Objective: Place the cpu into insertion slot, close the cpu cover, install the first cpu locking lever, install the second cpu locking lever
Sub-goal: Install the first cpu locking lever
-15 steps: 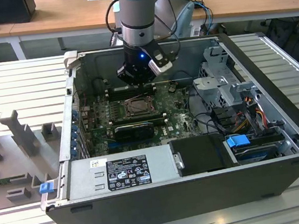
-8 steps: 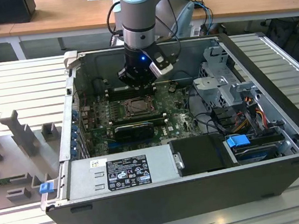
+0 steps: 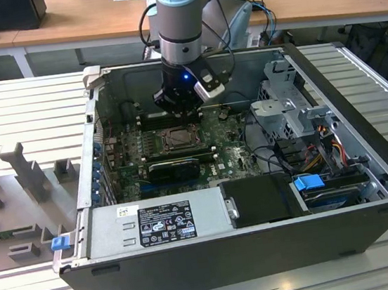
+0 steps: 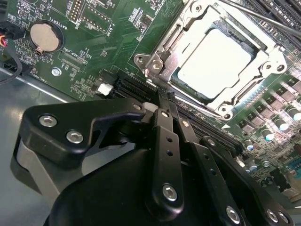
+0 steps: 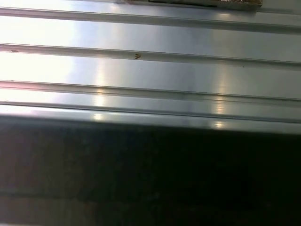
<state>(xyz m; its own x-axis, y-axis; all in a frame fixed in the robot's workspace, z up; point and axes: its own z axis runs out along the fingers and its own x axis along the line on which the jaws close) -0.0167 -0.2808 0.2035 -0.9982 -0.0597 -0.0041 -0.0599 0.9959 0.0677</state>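
Observation:
In the exterior view my gripper hangs inside the open computer case, just above the back edge of the insertion slot on the green board. The second wrist view shows the cpu, pale and square, lying in the socket. The silvery cpu cover lies flat around it as a frame. My gripper has its black fingers pressed together with nothing between them. Their tips are at the socket's corner, beside a cover screw. A thin metal rod runs along the socket's far side.
A long black card slot and a coin battery lie close to the fingertips. The power supply, the drive cage and cables crowd the case. A grey fixture sits on the ribbed table.

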